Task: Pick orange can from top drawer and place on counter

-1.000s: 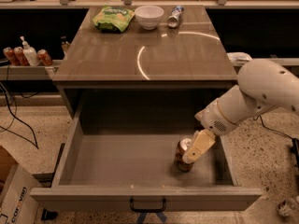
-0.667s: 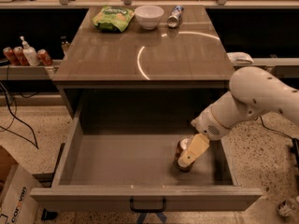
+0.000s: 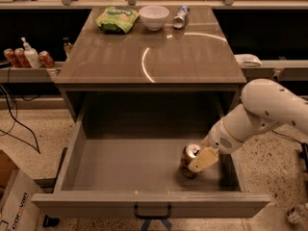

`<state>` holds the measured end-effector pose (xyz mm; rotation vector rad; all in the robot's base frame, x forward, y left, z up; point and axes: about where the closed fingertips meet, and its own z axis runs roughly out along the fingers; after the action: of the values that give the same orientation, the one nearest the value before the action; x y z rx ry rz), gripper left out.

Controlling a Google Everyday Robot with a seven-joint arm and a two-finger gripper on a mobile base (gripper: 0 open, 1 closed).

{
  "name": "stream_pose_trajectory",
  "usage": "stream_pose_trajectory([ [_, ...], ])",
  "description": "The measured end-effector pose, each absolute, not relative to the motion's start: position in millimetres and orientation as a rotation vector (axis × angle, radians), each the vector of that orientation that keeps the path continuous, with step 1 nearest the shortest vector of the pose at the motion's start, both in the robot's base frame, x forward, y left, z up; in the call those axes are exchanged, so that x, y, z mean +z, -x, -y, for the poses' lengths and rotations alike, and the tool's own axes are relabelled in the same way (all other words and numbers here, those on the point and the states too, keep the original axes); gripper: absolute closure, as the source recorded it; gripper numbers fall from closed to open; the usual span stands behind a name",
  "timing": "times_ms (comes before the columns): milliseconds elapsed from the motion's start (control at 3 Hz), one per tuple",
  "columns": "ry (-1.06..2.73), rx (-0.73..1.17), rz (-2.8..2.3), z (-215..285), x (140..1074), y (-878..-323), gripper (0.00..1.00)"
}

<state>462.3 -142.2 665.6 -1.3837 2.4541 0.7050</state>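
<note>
The orange can (image 3: 188,159) stands upright on the floor of the open top drawer (image 3: 120,165), near its front right corner. My gripper (image 3: 200,161) is down inside the drawer, right against the can's right side and partly covering it. The white arm (image 3: 262,110) reaches in from the right over the drawer's side wall. The counter (image 3: 154,57) lies above and behind the drawer, glossy with a curved light reflection. The drawer's black handle (image 3: 152,211) shows on its front panel.
On the counter's far edge lie a green snack bag (image 3: 117,18), a white bowl (image 3: 154,17) and a blue-and-silver can (image 3: 181,16) on its side. Red cans (image 3: 14,57) and a white bottle (image 3: 31,57) stand on the left shelf. A cardboard box (image 3: 12,201) sits lower left.
The gripper has come down a little lower beside the can, and the arm's elbow has dropped. The can has not moved.
</note>
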Motion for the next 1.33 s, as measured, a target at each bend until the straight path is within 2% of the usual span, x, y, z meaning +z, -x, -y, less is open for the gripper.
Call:
stream_pose_trajectory([
  [667,1.358,0.564,-2.403,165.3,718.2,-478.0,0.89],
  [1000,1.386,0.454,-2.237,163.0,803.5,-504.3,1.00],
  [1333,1.434,0.399,-2.109,169.2,884.8,-522.2,1.00],
])
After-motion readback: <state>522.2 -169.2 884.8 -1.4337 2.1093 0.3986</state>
